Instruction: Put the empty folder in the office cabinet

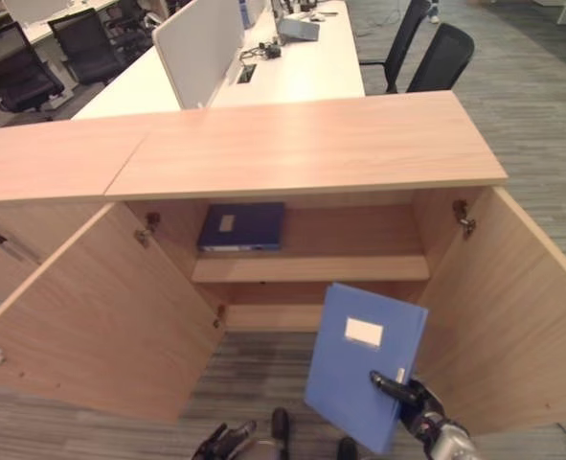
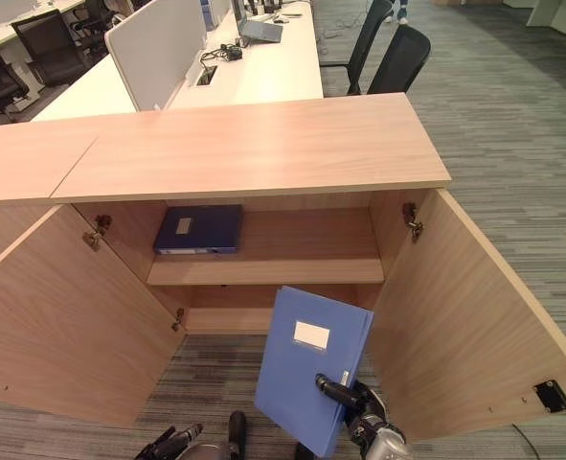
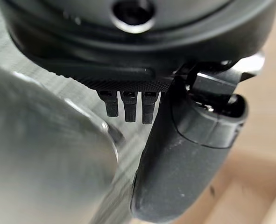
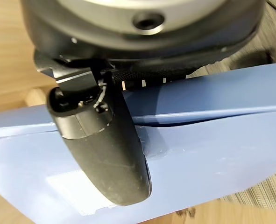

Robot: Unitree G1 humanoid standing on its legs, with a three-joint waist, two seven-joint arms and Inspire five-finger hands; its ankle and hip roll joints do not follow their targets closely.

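An open wooden cabinet (image 1: 306, 149), both doors wide, a dark folder (image 1: 241, 226) on its shelf. Before it, the right robot hand (image 1: 412, 395) pinches a blue folder (image 1: 364, 359) upright, ready for shelving. The left robot hand (image 1: 223, 443) hangs relaxed.

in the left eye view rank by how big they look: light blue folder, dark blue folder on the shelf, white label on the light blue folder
1. light blue folder, held in the right hand, nearest the camera
2. dark blue folder, farther back, so true size unsure
3. white label
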